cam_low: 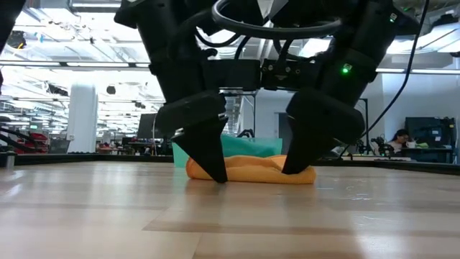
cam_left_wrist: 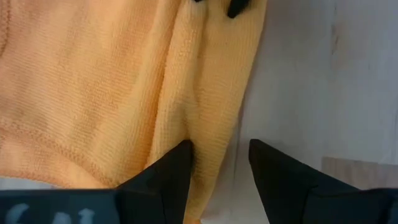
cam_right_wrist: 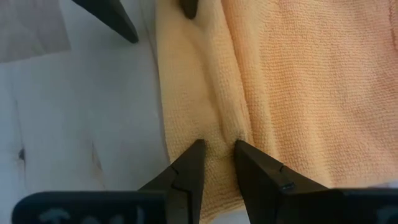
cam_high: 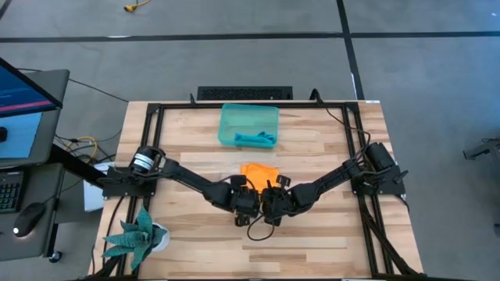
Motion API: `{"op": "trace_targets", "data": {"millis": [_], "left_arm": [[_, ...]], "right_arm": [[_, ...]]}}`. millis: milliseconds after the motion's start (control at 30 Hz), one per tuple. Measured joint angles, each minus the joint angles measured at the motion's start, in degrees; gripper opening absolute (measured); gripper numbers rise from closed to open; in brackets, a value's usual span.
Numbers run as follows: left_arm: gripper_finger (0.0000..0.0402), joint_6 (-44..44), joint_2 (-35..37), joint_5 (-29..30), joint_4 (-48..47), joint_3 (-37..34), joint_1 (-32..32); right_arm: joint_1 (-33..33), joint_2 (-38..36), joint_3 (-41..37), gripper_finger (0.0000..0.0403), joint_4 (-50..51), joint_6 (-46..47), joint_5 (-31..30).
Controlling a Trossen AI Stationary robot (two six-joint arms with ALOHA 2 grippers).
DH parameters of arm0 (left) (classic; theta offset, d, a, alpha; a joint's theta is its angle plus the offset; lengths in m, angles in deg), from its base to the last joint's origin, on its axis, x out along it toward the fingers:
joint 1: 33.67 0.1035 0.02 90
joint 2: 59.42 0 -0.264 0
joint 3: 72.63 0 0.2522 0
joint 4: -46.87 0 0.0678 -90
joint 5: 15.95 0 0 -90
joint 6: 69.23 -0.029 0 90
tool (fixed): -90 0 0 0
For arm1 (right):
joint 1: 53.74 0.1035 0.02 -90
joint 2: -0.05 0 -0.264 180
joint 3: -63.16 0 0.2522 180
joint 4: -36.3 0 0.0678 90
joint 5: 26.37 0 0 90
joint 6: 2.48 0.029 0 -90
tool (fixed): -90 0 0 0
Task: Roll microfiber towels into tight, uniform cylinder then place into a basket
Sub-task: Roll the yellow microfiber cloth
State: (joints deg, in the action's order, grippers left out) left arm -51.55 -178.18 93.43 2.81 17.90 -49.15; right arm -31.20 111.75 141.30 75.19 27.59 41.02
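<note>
On wood, nubby orange towel (cam_right_wrist: 273, 81) (rumpled)

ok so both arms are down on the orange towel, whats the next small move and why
Probably roll the near edge forward, away from the arms. Both end effectors sit at the near edge of the orange towel: the right end effector pinches a fold of it, while the left end effector straddles its edge, one finger on cloth. The towel looks only loosely bunched, and the basket already holds the blue towel.
</note>
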Motion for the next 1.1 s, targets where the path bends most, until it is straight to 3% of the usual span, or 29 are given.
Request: {"op": "trace_targets", "data": {"millis": [400, 700, 1100], "left_arm": [[0.0158, 2.78, -0.7, -4.95, -0.95, -0.03, 0.15], [0.0158, 6.09, -0.68, -9.11, -1.07, -0.1, 0.16], [0.0158, 7.21, -0.67, -9.19, -1.75, -0.12, -0.44]], "right_arm": [[0.23, 0.02, 0.02, 0.0115, 1.09, -1.17, 0.94], [0.29, 0.02, 0.02, 0.0115, 1.0, 3.76, 1.02], [0.31, -0.19, 0.02, 0.0142, 1.73, 0.22, 1.11]]}}
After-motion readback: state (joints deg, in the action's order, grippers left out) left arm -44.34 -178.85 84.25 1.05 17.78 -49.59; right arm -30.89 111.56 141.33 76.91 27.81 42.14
